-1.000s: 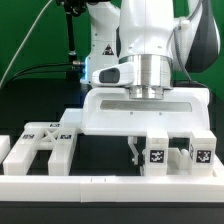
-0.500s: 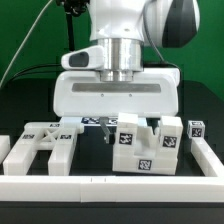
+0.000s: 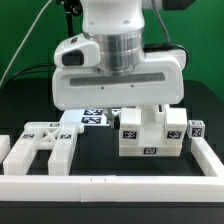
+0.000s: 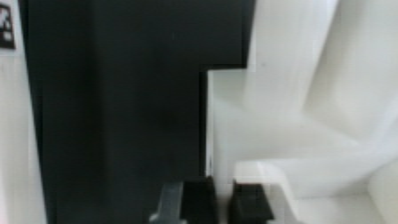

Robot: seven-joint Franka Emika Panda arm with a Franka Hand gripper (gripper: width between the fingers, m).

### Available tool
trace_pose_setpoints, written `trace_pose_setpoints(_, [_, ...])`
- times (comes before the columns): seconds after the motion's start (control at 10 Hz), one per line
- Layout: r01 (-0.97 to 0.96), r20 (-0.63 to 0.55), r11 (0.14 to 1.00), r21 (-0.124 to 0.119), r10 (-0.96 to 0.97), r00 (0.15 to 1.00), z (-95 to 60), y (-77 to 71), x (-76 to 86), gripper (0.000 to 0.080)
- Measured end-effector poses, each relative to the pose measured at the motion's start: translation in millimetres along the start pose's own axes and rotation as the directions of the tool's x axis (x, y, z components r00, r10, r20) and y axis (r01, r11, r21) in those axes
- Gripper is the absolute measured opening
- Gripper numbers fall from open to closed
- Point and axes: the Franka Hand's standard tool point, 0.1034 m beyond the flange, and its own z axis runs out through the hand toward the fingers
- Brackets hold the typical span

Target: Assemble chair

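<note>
- Over the last second the arm has swung from the exterior view's right toward the middle. The blocky chair part has shifted too, and its tagged faces now show squarely.
- The tool has its fingers closed on the part's thin white wall. In the wrist view they sit at the part's white wall, so I judge it is carrying, not nudging.
- The part is held up off the black bench, just beside the small cube and well apart from the slotted frame at the exterior view's left. The marker board lies behind.
- Risk: a tool gripping the part by its thin wall could slip off the smooth plastic or spin the part — or drive it into the cube or the border bar.
- Materials: matte white plastic, chunky and square-edged, with printed black-and-white tags — the bench is dull black.
</note>
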Motion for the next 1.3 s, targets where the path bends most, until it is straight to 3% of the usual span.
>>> trace_pose_setpoints(0.1, [0.0, 0.068, 1.0, 0.006, 0.0, 0.998, -0.6, 0.8, -3.0, 0.0029])
trace_pose_setpoints(0.2, [-0.005, 0.215, 1.0, 0.002, 0.005, 0.977, -8.0, 9.0, -12.6, 0.0029])
trace_pose_setpoints(0.3, [-0.009, 0.314, 1.0, -0.007, 0.011, 0.949, -15.9, 20.0, -10.7, 0.0029])
trace_pose_setpoints(0.6, [-0.026, 0.496, 1.0, -0.012, 0.029, 0.868, -10.7, 39.3, -11.7, 0.0029])
trace_pose_setpoints(0.9, [-0.035, 0.496, 0.999, -0.021, 0.041, 0.867, -7.9, 38.4, -6.8, 0.0029])
trace_pose_setpoints(1.3, [-0.057, 0.551, 0.996, -0.064, 0.082, 0.83, 13.6, 35.2, 7.9, 0.0029])
